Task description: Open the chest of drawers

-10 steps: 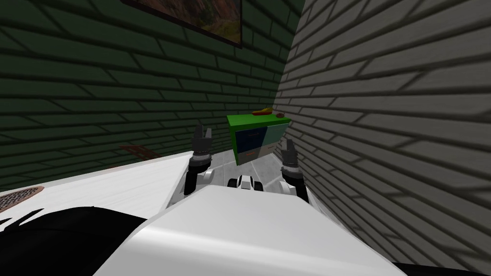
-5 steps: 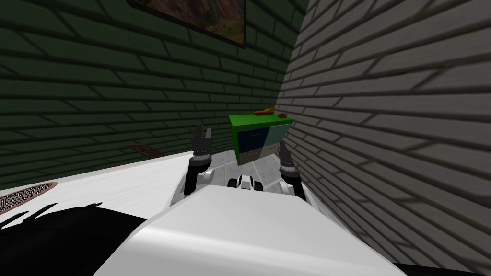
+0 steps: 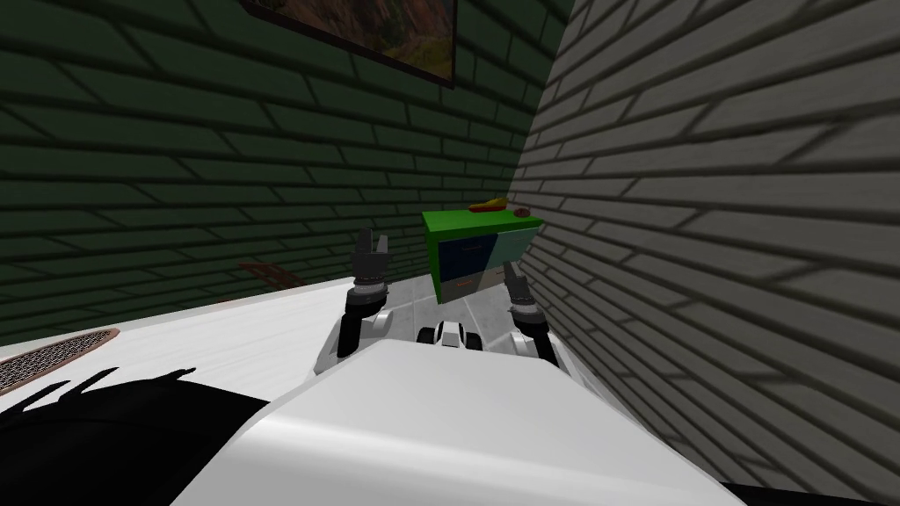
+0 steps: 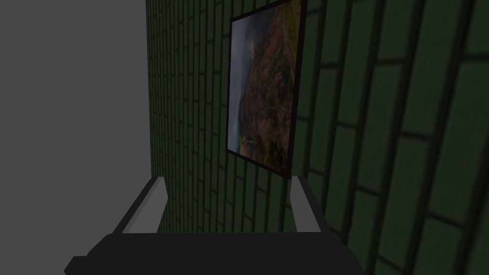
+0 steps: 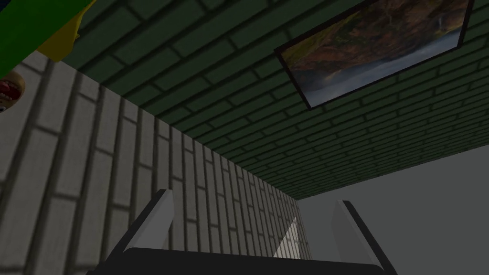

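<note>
Before the chest of drawers (image 3: 475, 253), the left hand (image 3: 373, 242) and right hand (image 3: 511, 278) point upward, released.

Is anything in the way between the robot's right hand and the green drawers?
No, nothing that I can see. The right gripper is open, held up in front of the chest, with just grey floor between them. The small things on the chest's top are not in the way.

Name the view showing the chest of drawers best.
Head view: the chest of drawers stands in the corner, drawer fronts visible. The right wrist view catches its green top's edge; the left wrist view faces a wall.
</note>
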Controlling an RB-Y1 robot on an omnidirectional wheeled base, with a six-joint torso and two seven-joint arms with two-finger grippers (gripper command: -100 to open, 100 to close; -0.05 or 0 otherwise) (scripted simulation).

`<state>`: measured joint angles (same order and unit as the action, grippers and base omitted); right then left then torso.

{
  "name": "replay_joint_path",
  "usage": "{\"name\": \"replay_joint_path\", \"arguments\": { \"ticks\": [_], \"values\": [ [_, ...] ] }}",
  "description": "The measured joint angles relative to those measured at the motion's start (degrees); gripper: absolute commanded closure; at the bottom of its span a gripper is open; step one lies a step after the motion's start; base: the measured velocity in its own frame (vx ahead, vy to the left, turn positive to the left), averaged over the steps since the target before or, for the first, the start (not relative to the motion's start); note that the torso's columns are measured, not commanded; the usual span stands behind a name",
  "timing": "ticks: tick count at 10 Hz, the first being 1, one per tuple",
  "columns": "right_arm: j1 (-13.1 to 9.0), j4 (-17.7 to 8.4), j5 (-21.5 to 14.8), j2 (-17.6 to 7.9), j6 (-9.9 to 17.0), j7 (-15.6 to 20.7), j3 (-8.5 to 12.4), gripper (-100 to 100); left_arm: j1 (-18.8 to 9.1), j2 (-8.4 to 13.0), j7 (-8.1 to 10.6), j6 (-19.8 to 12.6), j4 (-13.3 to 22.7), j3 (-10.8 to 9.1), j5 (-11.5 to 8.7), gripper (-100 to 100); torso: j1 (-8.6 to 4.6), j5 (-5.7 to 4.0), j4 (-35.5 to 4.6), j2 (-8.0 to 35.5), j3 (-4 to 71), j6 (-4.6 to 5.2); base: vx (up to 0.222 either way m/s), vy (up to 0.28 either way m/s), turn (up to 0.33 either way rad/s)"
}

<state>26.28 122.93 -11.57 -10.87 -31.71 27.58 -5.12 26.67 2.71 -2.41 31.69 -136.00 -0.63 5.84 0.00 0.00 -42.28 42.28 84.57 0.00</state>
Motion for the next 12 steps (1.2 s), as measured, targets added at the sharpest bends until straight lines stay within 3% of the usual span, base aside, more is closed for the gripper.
{"name": "replay_joint_path", "arguments": {
  "ticks": [12],
  "values": [
    [-2.7, -6.2, -8.2, -1.6, 0.5, 18.5, -0.3, -100, 0.0, 0.0, 0.00, 0.0, 0.0, 0.00, 0.0, 0, 0.02, 0.01, 0.0, 0.0, 0.0, 0.00, 0.015, 0.025, 0.027]
  ]
}}
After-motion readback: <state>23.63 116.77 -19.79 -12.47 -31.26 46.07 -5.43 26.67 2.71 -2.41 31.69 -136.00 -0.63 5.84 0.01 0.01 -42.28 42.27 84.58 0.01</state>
